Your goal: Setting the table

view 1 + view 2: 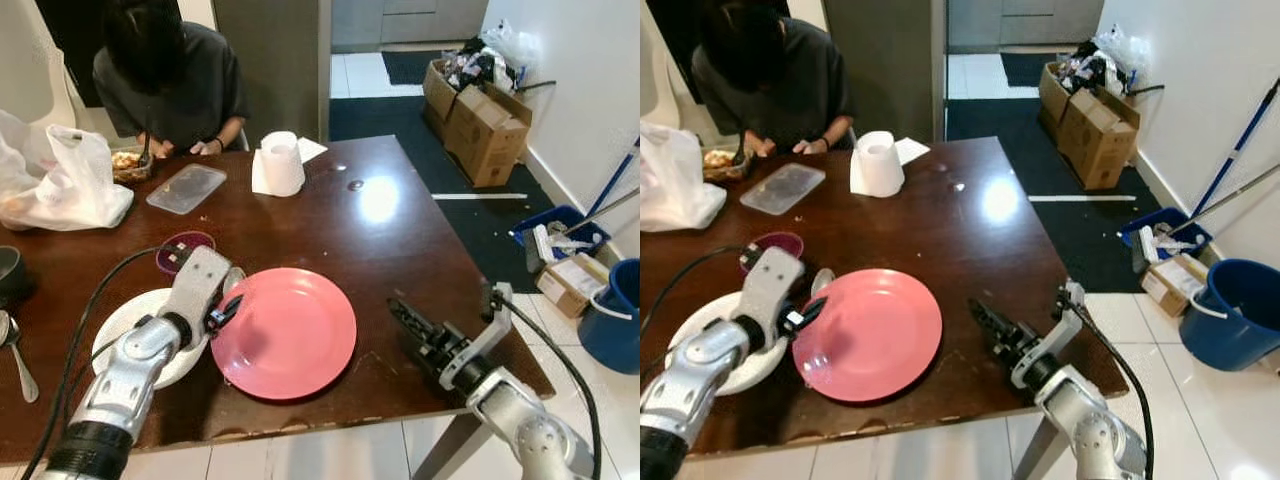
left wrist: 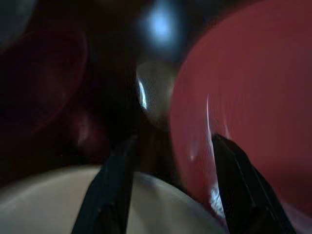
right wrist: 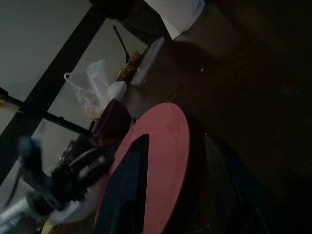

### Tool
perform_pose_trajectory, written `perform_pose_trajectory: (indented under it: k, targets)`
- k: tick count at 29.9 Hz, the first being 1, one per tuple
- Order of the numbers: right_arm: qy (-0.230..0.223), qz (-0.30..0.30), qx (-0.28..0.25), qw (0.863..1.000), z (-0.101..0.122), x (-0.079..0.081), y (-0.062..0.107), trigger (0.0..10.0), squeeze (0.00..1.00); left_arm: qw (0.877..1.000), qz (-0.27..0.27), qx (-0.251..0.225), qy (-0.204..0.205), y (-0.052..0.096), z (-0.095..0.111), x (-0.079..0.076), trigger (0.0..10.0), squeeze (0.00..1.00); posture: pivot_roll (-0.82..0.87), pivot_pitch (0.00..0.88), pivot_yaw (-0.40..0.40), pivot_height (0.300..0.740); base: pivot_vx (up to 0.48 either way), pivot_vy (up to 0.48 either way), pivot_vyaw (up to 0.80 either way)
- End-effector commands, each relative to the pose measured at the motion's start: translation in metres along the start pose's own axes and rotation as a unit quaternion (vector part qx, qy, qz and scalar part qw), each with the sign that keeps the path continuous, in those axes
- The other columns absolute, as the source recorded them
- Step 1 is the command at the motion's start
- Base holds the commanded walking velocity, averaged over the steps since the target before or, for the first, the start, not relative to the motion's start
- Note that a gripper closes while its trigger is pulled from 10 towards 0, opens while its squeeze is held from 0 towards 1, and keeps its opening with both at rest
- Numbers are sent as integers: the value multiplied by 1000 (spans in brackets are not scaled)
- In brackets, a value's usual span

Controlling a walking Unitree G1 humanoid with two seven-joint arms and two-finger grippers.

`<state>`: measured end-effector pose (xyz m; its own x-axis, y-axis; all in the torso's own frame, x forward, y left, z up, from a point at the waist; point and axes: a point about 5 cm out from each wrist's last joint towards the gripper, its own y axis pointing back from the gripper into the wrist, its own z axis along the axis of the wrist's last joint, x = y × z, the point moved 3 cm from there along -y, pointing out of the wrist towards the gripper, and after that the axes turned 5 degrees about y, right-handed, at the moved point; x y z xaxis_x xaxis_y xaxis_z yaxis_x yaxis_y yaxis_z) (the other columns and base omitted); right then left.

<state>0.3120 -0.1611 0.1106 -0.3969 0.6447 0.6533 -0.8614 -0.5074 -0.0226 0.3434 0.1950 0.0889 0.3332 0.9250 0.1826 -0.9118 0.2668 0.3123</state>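
a pink plate (image 1: 285,332) is seen on the dark tabletop (image 1: 380,250), near its front edge. the left pincer (image 1: 228,309) is placed at the plate's left rim, and its fingers (image 2: 113,190) are spread apart, one on each side of the rim in the left wrist view; whether the rim is touched cannot be told. a white plate (image 1: 128,318) lies just beside the pink one, under the left arm, and a purple bowl (image 1: 180,246) stands behind it. the right pincer (image 1: 408,322) is held low over the tabletop to the right of the pink plate, apart from it, with its fingers (image 3: 127,190) open and nothing between them. a spoon (image 1: 16,352) lies at the far left of the tabletop. further back a paper roll (image 1: 282,163), a clear lid (image 1: 187,188) and a white bag (image 1: 60,185) are seen. a person (image 1: 170,80) in a dark top is seated at the far side. on the floor to the right, cardboard boxes (image 1: 478,115) and a blue bucket (image 1: 615,318) are placed.
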Motion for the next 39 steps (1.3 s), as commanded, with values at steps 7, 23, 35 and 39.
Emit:
perform_pose_trajectory:
  k: [7,23,35,39]
  targets:
    - [2,4,6,1000,-3,3,-2,10000,0,990,-58,119,42,9,-71,-40,10000,0,-62,0,110,740,0,0,0]
    - [4,9,10,1000,-4,7,-3,10000,0,981,-182,61,-6,-21,-32,-123,10000,0,-88,0,113,740,0,0,0]
    - [2,-38,-17,999,9,-12,9,10000,0,996,-85,35,-6,-34,-24,-103,10000,0,-93,0,111,740,0,0,0]
    - [4,-66,-17,998,8,-23,13,10000,0,997,-60,-5,41,-37,-7,-93,10000,0,-97,0,113,740,0,0,0]
